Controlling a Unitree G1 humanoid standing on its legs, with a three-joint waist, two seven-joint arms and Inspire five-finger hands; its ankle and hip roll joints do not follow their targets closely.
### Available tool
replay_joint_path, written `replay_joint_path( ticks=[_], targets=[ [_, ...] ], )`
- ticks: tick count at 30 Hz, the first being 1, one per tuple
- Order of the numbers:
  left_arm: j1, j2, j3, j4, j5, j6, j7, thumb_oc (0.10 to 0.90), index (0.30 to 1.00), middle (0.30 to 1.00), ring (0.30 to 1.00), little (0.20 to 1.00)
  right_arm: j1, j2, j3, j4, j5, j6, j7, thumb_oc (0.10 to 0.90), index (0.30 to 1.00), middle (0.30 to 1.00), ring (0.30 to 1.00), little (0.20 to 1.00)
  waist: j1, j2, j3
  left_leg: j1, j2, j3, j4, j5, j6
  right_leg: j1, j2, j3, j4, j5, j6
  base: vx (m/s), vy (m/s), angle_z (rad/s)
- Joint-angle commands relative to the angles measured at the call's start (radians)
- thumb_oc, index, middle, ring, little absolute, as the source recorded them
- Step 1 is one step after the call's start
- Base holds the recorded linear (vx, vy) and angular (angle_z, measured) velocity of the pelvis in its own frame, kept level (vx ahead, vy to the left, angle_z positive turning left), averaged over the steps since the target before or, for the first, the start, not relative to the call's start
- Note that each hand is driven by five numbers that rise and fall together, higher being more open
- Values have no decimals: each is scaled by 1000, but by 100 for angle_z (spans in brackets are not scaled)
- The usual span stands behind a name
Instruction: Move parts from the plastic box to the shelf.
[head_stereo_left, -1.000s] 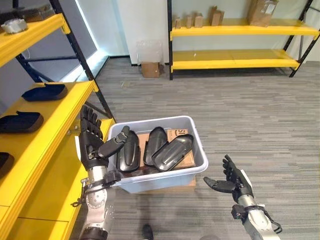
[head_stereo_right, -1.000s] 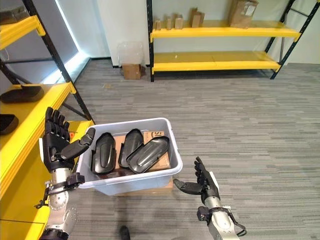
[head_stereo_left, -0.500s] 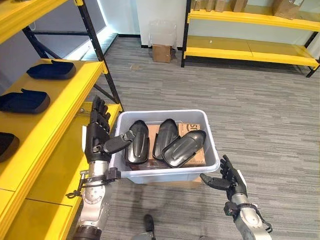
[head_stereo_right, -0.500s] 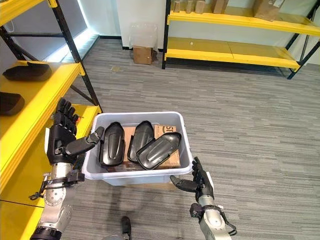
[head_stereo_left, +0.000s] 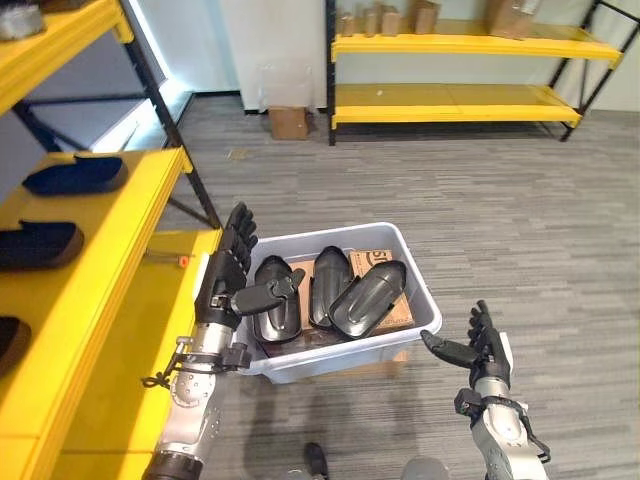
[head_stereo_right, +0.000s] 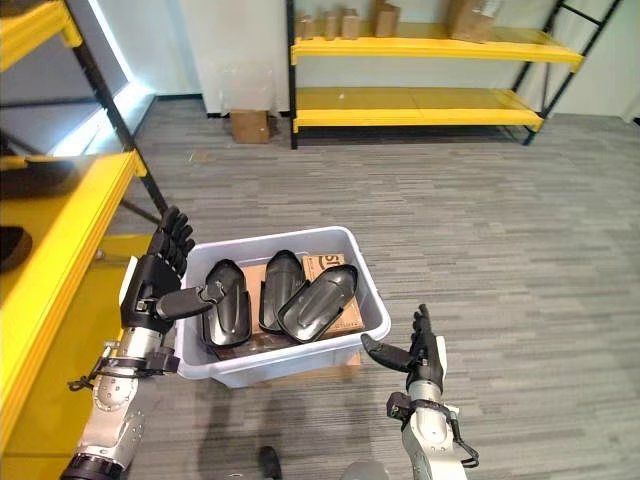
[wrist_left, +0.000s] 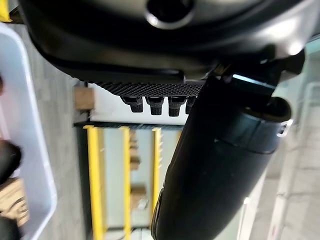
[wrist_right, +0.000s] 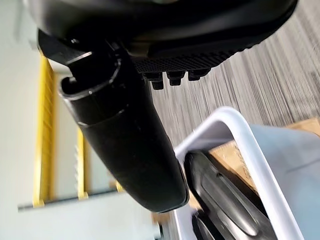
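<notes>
On the grey striped floor sits the pale translucent plastic box (head_stereo_left: 425, 318), resting on flat brown cardboard (head_stereo_left: 385, 365). Three black curved moulded parts (head_stereo_left: 366, 297) lie inside, leaning side by side over a brown cardboard sheet (head_stereo_left: 376, 262). Left hand (head_stereo_left: 228, 278) is at the box's left wall, fingers straight and spread, thumb reaching over the rim just above the leftmost part; grasping nothing. Right hand (head_stereo_left: 482, 338) hovers just beside the box's right front corner, released, fingers extended, apart from the wall. Yellow steel shelf (head_stereo_left: 95, 250) stands to the left, holding dark navy parts (head_stereo_left: 75, 174) on its middle level.
</notes>
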Motion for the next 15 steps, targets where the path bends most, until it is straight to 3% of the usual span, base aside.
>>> replay_joint_path(
  ticks=[1, 2, 3, 4, 5, 6, 10, 15],
  targets=[
    [-35, 44, 62, -111, -39, -90, 17, 900, 1000, 1000, 1000, 1000, -86, -39, -53, -116, -53, -73, -14, 900, 1000, 1000, 1000, 1000, -19, -23, -30, 88, 22, -58, -5, -116, -31, -1, 161, -48, -126, 51, 11, 94, 32, -24],
    [-31, 44, 65, -114, -42, -88, 15, 900, 1000, 1000, 1000, 1000, -86, -41, -54, -118, -52, -71, -13, 900, 1000, 1000, 1000, 1000, -20, -25, -29, 94, 21, -57, -9, -117, -33, -4, 167, -57, -142, 51, 10, 162, -6, -29],
    [-9, 38, 71, -120, -58, -90, -5, 900, 1000, 1000, 1000, 1000, -86, -41, -63, -118, -51, -75, 0, 900, 1000, 1000, 1000, 1000, -38, -36, -21, 129, 0, -90, -21, -138, -40, -63, 215, -48, -237, 100, 24, 110, -28, -21],
    [-8, 38, 71, -120, -58, -90, -6, 900, 1000, 1000, 1000, 1000, -86, -41, -63, -118, -51, -75, 0, 900, 1000, 1000, 1000, 1000, -38, -35, -22, 128, 1, -91, -21, -139, -40, -62, 216, -49, -239, 101, 24, 182, -62, -5],
    [-1, 26, 55, -110, -69, -103, -44, 900, 1000, 1000, 1000, 1000, -73, -41, -75, -120, -57, -81, -9, 900, 1000, 1000, 1000, 1000, -65, -36, -15, 144, -11, -158, -21, -152, -41, -102, 266, 29, -288, 116, 21, 135, -66, 15],
    [-3, 20, 47, -104, -77, -104, -74, 900, 1000, 1000, 1000, 1000, -61, -41, -87, -122, -58, -85, -17, 900, 1000, 1000, 1000, 1000, -77, -38, -20, 140, -18, -189, -21, -148, -44, -88, 286, 73, -334, 112, 6, 165, -82, 54],
    [-8, 10, 32, -95, -87, -87, -94, 900, 1000, 1000, 1000, 1000, -46, -39, -83, -111, -74, -92, -16, 900, 1000, 1000, 1000, 1000, -80, -38, -43, 144, -23, -208, -21, -143, -59, 1, 298, 78, -450, 88, -20, 118, -81, 93],
    [-8, 10, 32, -95, -87, -87, -94, 900, 1000, 1000, 1000, 1000, -46, -39, -83, -111, -74, -92, -16, 900, 1000, 1000, 1000, 1000, -80, -38, -43, 144, -22, -208, -21, -143, -59, 2, 298, 78, -452, 88, -20, 16, -11, 10]
  ],
)
